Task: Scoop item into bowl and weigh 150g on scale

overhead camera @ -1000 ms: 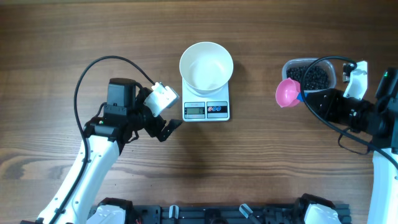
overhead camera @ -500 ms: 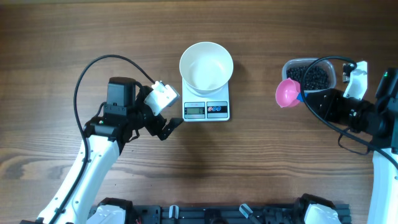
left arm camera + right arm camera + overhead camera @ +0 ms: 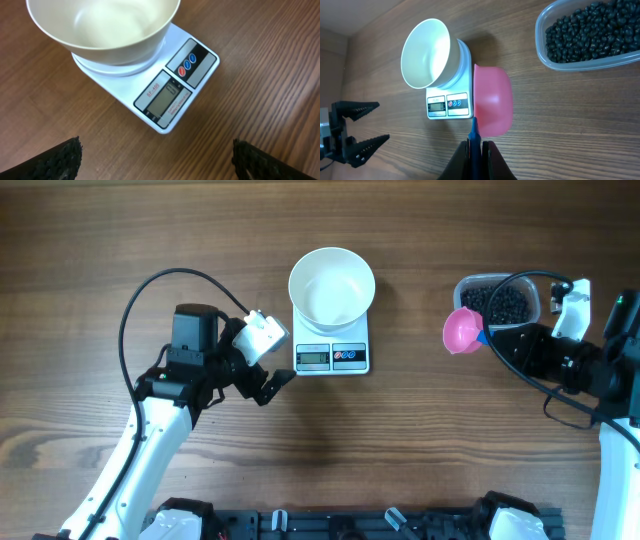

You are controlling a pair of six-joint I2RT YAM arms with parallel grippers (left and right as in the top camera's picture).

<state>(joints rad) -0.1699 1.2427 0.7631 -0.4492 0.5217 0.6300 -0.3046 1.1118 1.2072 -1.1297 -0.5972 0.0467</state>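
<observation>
Beans [image 3: 500, 302] fill the tub [image 3: 466, 284] far right; right gripper [image 3: 476, 150], clamped on the empty pink scoop [image 3: 461, 329], hovers beside it. Left gripper [image 3: 367, 125] gapes empty near the scale [image 3: 332, 357] carrying the bowl [image 3: 332, 290] for weighing.

Bowl [image 3: 332, 286] sits on the scale [image 3: 332, 358], mid-counter [image 3: 420, 460] toward the back. Off to their right is the tub [image 3: 461, 287] with the beans [image 3: 503, 302] in it. The scoop [image 3: 461, 328] is at the tub's near-left corner, in the right end effector [image 3: 490, 337]. The left end effector [image 3: 268, 388] is just left of the scale.
</observation>
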